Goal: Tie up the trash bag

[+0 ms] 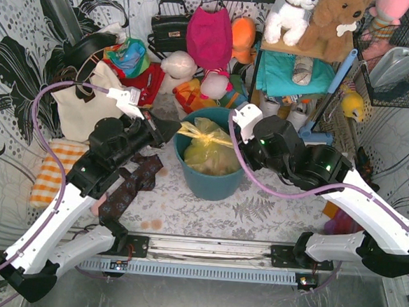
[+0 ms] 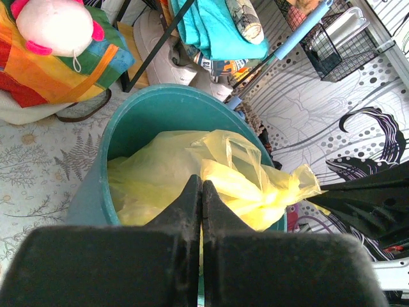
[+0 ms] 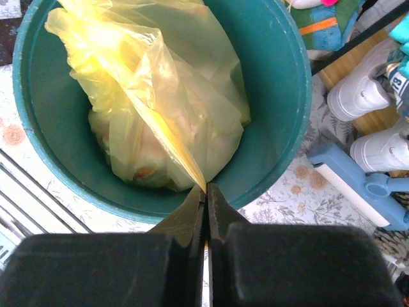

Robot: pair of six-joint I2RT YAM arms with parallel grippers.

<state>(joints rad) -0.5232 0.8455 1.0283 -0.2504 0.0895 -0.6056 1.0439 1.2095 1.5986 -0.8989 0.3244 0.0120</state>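
- Right gripper (image 3: 204,192): fingers pressed tight on a tail of the trash bag (image 3: 160,121). The film runs as a taut ridge from the tips up to the bag's mouth. My read is that this keeps one end ready for tightening the knot.
- Left gripper (image 2: 201,188): also clamped, tips meeting a yellow flap on the opposite side. The pinch looks real, though the film between the pads barely shows.
- Bag sits inside the teal bin (image 3: 281,96), body slumped low, neck gathered at about rim height and stretched between the two grippers. Knot visible at the middle of the neck.
- Judgement: with the ends drawn apart left and right, pulling the knot tight comes next. A harder pull could tear the thin film or slip it out.
- Edges: the bin rim lies just under both fingertip pairs, and the grippers are near each other, so the space is cramped.
- Open table (image 1: 186,208) in front of the bin; dark patterned cloth (image 1: 136,184) beside the left arm.
- Far side: cream tote bag (image 1: 81,106) well apart on the left. White shoes (image 3: 358,96) and a blue cleaning-tool head (image 3: 367,192) crowd the bin's back right, leaving little clearance there.
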